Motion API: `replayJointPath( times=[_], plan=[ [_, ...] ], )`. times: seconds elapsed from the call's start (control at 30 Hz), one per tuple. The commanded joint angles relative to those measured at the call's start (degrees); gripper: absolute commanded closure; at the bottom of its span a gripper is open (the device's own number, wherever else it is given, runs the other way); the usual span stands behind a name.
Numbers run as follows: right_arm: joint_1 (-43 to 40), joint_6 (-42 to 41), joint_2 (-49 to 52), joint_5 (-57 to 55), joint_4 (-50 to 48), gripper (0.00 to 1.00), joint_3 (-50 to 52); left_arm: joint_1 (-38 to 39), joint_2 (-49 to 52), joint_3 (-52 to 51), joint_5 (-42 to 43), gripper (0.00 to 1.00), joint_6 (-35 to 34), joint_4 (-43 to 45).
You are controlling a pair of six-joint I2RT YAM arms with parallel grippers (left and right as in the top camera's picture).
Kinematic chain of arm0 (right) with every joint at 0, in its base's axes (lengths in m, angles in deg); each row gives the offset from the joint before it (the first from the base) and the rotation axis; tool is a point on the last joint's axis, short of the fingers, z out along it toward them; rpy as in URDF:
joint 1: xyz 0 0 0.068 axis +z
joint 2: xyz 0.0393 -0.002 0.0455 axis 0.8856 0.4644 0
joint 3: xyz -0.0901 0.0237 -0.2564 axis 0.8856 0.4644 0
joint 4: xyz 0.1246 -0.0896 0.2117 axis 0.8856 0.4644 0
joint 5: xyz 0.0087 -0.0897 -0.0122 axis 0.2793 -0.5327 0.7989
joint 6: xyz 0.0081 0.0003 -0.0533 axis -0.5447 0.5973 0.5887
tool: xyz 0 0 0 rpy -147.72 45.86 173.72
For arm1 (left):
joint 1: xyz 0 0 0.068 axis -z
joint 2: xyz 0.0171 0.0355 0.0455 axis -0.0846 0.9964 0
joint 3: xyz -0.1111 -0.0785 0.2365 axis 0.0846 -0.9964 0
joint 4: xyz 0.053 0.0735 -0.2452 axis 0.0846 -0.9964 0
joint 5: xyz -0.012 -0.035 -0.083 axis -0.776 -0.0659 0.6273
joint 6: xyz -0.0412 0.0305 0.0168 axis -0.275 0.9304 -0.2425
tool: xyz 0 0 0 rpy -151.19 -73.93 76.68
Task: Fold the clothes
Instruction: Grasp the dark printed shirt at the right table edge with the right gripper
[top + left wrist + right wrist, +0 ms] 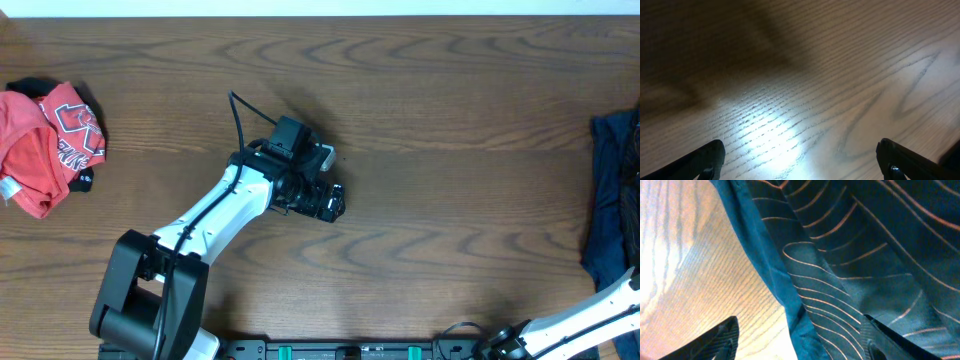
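barely begun, nothing folded.
right pincer [799, 341] gapes over the jersey [855, 255] beneath it; left pincer [800, 161] released above surface [830, 70].

Your whole backdrop is basically one big table [450, 90]: dark brown wood with wavy, looping grain running along its length. At the far edge in the overhead view you get a thin pale strip [320, 6], and I honestly can't tell if that's wall or floor. Up close in the left wrist view there's a bright patch of light [767, 137] washing the grain out to almost white, with a soft shadow [700, 45] across the upper left. In the right wrist view the wood looks warm orange and pretty glary on the left side.
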Motion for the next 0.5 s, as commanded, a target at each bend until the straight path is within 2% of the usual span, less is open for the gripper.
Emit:
replayJointPath(
  times=[0.0, 0.1, 0.2, 0.47],
  plan=[
    [-0.28, 0.92, 0.31, 0.7, -0.37, 0.24, -0.35, 0.13, 1.55, 1.07, -0.11, 0.02, -0.02, 0.61],
    [-0.35, 0.24, 0.31, -0.96, -0.66, 0.22, -0.04, 0.15, 2.47, 1.07, -0.09, 0.02, -0.07, 1.01],
    [-0.35, 0.24, 0.31, -0.98, -1.31, 0.3, 0.72, 0.13, 2.71, 1.07, -0.07, 0.02, -0.07, 1.07],
    [0.11, -1.27, 0.33, -0.87, -7.91, 0.26, 8.98, 0.13, 2.71, 1.07, -0.09, 0.02, -0.07, 1.75]
  ],
)
